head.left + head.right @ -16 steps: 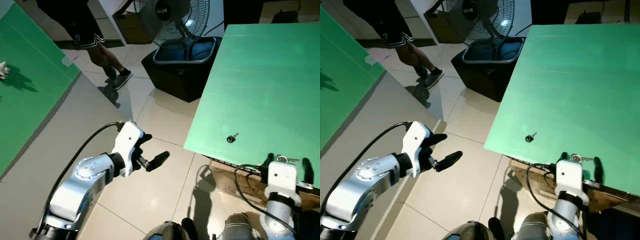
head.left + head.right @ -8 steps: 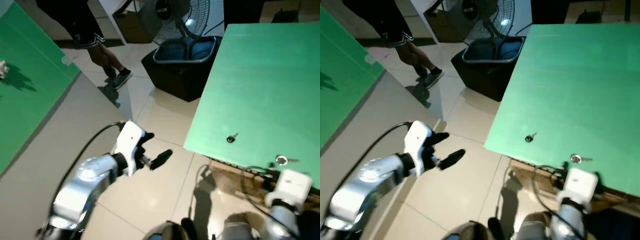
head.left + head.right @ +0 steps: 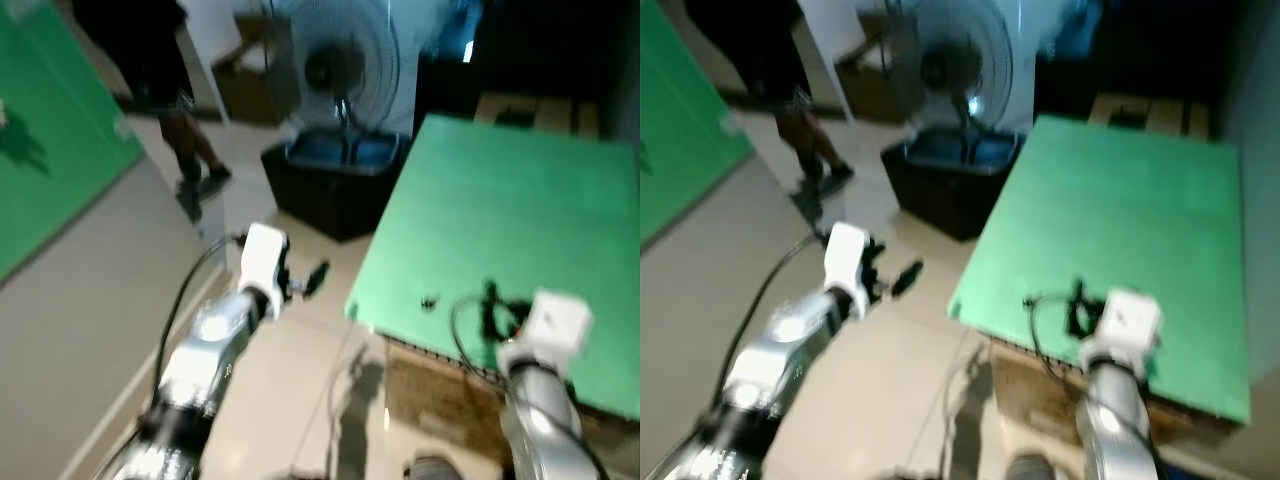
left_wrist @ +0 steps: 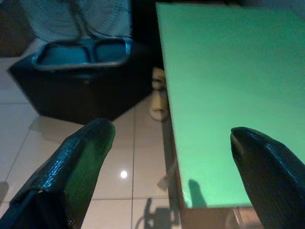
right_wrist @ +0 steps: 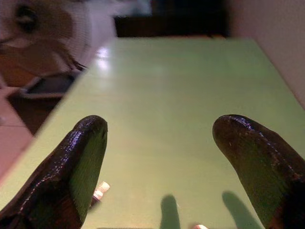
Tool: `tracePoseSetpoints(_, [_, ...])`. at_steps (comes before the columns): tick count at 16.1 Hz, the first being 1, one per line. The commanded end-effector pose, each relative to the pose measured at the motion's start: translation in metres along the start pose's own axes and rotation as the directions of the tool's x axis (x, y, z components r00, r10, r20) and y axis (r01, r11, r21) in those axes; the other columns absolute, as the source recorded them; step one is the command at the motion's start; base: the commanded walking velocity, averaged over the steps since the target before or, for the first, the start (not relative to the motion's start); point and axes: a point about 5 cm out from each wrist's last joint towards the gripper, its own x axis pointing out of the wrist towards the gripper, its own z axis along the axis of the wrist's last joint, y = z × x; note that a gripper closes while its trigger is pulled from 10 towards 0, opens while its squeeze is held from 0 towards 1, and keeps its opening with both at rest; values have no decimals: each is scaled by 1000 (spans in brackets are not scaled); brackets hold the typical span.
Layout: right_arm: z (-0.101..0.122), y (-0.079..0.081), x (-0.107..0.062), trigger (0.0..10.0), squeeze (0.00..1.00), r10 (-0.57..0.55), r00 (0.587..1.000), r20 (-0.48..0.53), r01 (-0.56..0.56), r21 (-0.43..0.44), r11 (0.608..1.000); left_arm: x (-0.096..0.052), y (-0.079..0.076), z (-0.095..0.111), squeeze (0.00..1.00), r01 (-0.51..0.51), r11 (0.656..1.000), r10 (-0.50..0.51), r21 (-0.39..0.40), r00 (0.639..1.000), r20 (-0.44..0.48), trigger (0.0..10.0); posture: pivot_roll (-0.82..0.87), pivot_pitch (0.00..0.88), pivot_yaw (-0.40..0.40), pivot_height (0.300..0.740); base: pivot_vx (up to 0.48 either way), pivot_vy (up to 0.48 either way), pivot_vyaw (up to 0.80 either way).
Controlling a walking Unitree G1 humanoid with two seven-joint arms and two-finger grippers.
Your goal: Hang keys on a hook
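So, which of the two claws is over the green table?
The right claw: it is open over the green table. The left claw, also open, is over the floor beside the table.

Readable text: none; both eye views are blurred and no letters, numbers or signs can be made out.
Fan [image 3: 340, 75]: its centre hub shows as a dark smudge, with no legible marking.
Green table [image 4: 224, 86]: plain surface, no print or label.
Left gripper [image 4: 171, 167]: black fingers, no marking.
Right gripper [image 5: 159, 162]: black fingers, no marking.
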Motion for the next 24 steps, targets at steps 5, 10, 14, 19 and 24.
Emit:
tracePoseSetpoints(5, [7, 6, 26, 10000, 0, 103, 994, -24, -104, -31, 994, 11, 5, -1, 0, -164, 986, 164, -20, 986, -5, 10000, -217, 0, 103, 740, 0, 0, 0])
tracePoseSetpoints(10, [2, 34, 40, 10000, 0, 188, 980, -63, -189, -19, 982, 10, 11, -11, 0, -209, 978, 209, 7, 978, 4, 10000, -178, 0, 51, 740, 0, 0, 0])
tracePoseSetpoints(14, [1, 45, 49, 10000, 0, 311, 944, -115, -321, -91, 943, -5, 24, -32, 0, -311, 950, 311, 8, 950, -1, 10000, -131, 0, -74, 740, 0, 0, 0])
tracePoseSetpoints(19, [0, 50, 58, 10000, 0, 290, 954, -72, -298, -132, 945, 10, 15, 0, 0, -213, 974, 206, 79, 974, 89, 10000, -134, 0, -4, 740, 0, 0, 0])
tracePoseSetpoints(24, [-9, 50, 58, 10000, 0, 274, 959, -75, -281, -112, 953, 17, 7, 1, 0, -183, 978, 175, 98, 981, 89, 10000, -136, 0, 26, 740, 0, 0, 0])
